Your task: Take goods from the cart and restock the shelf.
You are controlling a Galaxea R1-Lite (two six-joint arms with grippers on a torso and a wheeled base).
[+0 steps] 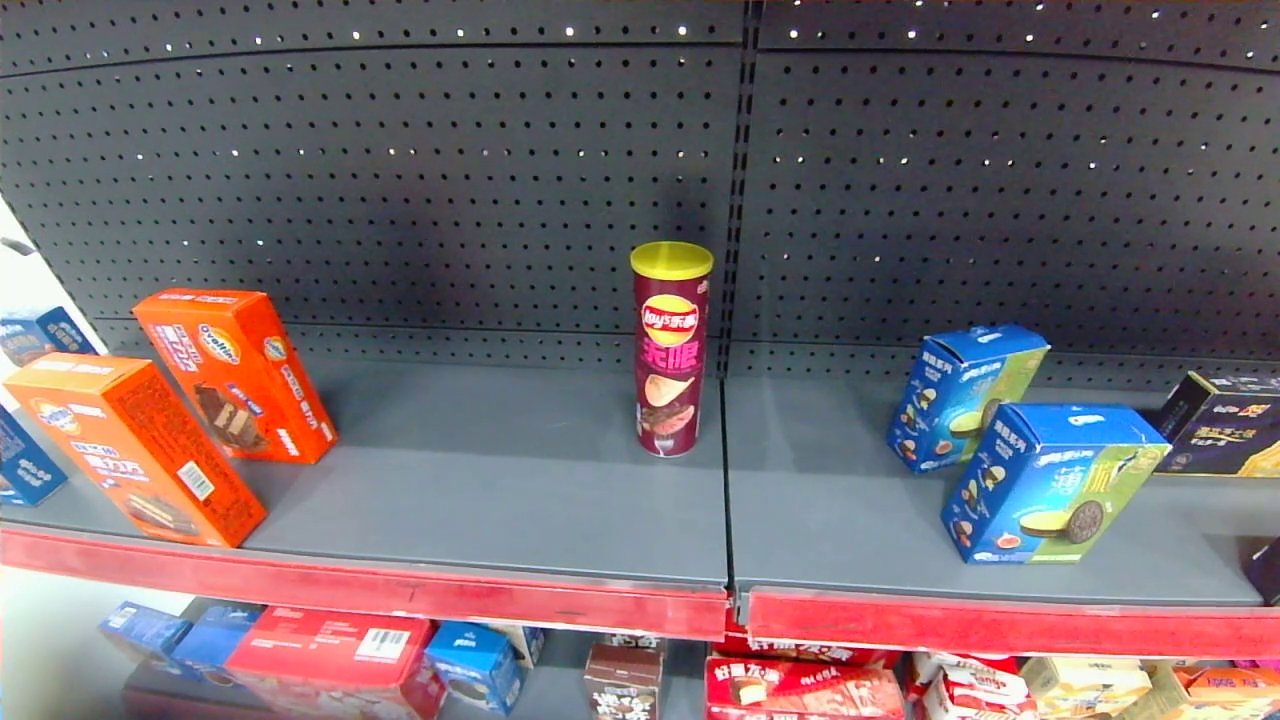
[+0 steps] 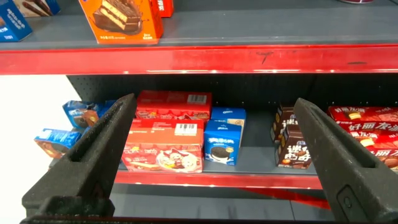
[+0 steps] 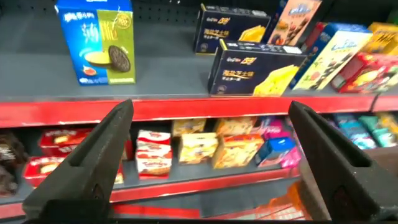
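A grey shelf (image 1: 480, 480) has a red strip along its front edge. A tall chip can (image 1: 671, 348) with a yellow lid stands straight up near the middle of the shelf. It is closer to the back wall with the little holes than to the front, and it is just beside the line where two shelf boards meet. Nothing touches it.

Well apart from the can, on the left, two orange boxes (image 1: 236, 373) stand leaning, one behind the other. On the right stand two blue cookie boxes (image 1: 1045, 487), one near the front and one farther back. Past them are dark boxes (image 1: 1225, 430) at the edge of the head view.

The left claw (image 2: 214, 109) is spread wide, and there is nothing between its two black fingers (image 2: 87, 168). It sits in front of the lower shelf (image 2: 261, 163), where red boxes (image 2: 165, 143), a small blue box (image 2: 222, 140) and brown boxes (image 2: 292, 146) stand side by side.

The right claw (image 3: 211, 109) is spread wide too and holds nothing. It sits in front of the red strip, farther to the right. Below the strip are small packs (image 3: 199, 148) in yellow, white and pink, maybe snacks, but they are too blurry to tell
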